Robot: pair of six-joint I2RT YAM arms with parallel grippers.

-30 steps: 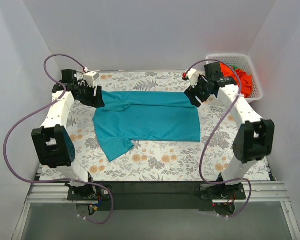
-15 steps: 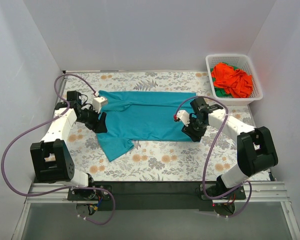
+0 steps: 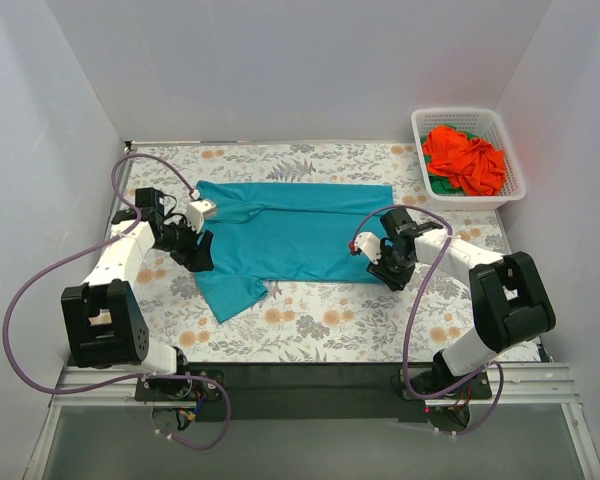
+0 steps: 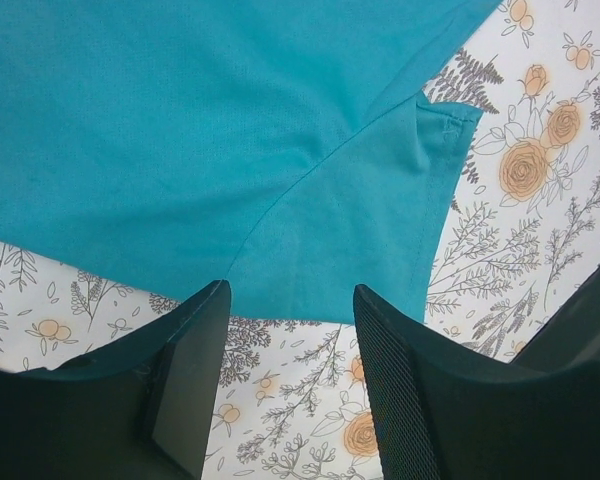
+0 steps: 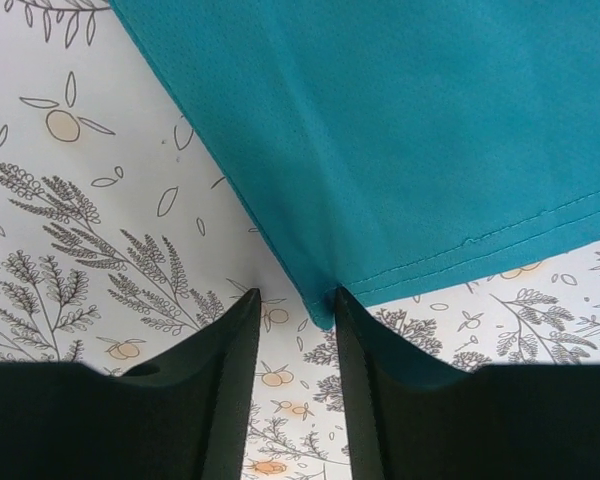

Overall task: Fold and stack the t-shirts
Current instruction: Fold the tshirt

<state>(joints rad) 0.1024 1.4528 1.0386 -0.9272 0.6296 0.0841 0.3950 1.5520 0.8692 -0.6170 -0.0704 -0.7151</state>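
Note:
A teal-blue t-shirt (image 3: 290,235) lies partly folded on the flowered table. My left gripper (image 3: 200,258) is open and low at the shirt's near left, by the sleeve (image 4: 360,230). In the left wrist view the gripper (image 4: 292,298) straddles the sleeve's lower edge and holds nothing. My right gripper (image 3: 388,272) is open and low at the shirt's near right corner. In the right wrist view that hem corner (image 5: 318,312) lies between the fingers of the gripper (image 5: 296,295), against the right finger. The orange-red t-shirt (image 3: 465,158) is heaped in the basket over a green one (image 3: 438,185).
The white lattice basket (image 3: 515,192) stands at the far right corner of the table. White walls enclose the table on three sides. Purple cables loop from both arms, the left one (image 3: 40,280) out past the table's left edge.
Both grippers have come from the shirt's far corners down to its near side, left by the sleeve, right at the hem corner. The shirt's far edge now lies flat and uncovered.

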